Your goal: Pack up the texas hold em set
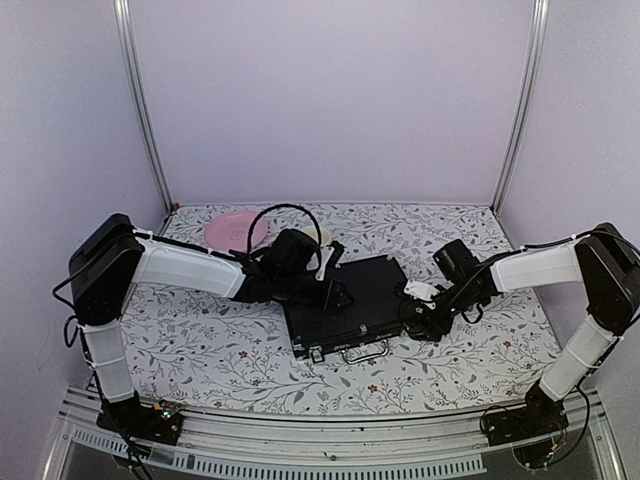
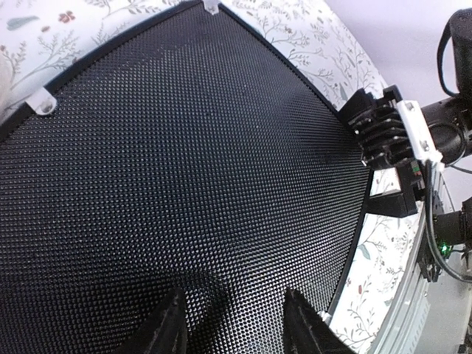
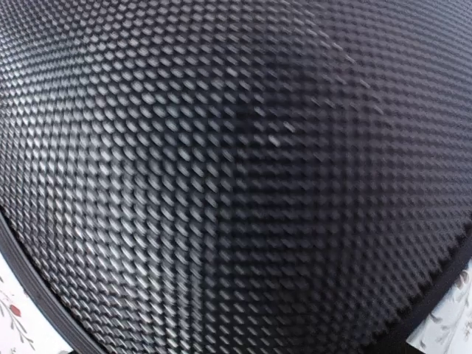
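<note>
**A:** Where is the set?

**B:** All I can see of it is the case point(image 1: 350, 300). It lies shut and flat on the table point(image 1: 200, 350), with its handle point(image 1: 365, 352) toward the arms. No chips, cards or dice are in view, so I judge they are inside.

**A:** And the arms?

**B:** The left gripper point(image 2: 236, 332) is over the case's left half. The right gripper point(image 1: 425, 318) is at its right edge. My guess is that the left one pins the lid down while the right works that edge, perhaps to fasten it.

**A:** Jaws?

**B:** The left jaws are apart with nothing between them. The left wrist view shows both fingertips point(image 2: 168, 324) down at the dimpled lid. The right jaws are apart too. The right wrist camera sits so close that the lid's texture fills its view, and no fingers show.

**A:** Does another view help?

**B:** Only partly. The left wrist view catches the right gripper at the case's right edge, touching it or just beside it. The top view gives the layout. A pink plate point(image 1: 232, 232) sits behind the case to the left, and a cream mug point(image 1: 322, 237) is half hidden behind the left arm. I judge that neither belongs in the case.
</note>
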`<control>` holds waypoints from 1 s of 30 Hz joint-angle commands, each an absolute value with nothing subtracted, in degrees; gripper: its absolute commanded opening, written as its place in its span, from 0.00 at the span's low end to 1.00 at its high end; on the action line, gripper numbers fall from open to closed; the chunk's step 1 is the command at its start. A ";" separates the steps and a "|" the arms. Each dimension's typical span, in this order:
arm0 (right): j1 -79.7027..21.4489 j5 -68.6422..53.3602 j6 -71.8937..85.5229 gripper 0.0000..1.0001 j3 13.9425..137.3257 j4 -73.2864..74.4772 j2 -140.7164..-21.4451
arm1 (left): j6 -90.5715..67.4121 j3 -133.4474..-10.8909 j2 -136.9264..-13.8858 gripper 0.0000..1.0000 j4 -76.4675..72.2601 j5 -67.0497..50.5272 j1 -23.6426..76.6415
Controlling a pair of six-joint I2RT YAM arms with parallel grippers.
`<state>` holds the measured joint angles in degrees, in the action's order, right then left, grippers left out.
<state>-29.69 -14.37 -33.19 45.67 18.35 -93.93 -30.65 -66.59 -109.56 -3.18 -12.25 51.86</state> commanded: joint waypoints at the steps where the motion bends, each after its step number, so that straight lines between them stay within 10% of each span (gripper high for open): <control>1: -29.10 -13.89 -32.82 0.74 45.84 21.93 -88.63 | -27.56 -64.72 -106.95 0.47 1.18 -9.36 53.58; 11: -24.48 -20.70 -35.82 0.83 52.90 34.44 -80.83 | -12.66 -60.97 -93.39 0.69 3.61 16.56 60.15; 15: -24.35 -25.90 -34.90 0.84 59.47 35.32 -81.60 | -15.77 -55.27 -87.67 0.97 1.39 29.34 59.84; 24: -24.42 -32.02 -31.05 0.84 70.84 30.83 -95.76 | -18.10 -52.48 -83.67 0.87 7.23 21.43 59.46; 30: -24.35 -25.04 -29.28 0.83 70.70 28.53 -99.52 | -27.40 -46.94 -80.30 0.97 10.47 15.53 59.78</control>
<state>-24.36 -28.73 -31.27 69.95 30.59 -98.54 -20.84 -51.03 -83.74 6.90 20.86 59.61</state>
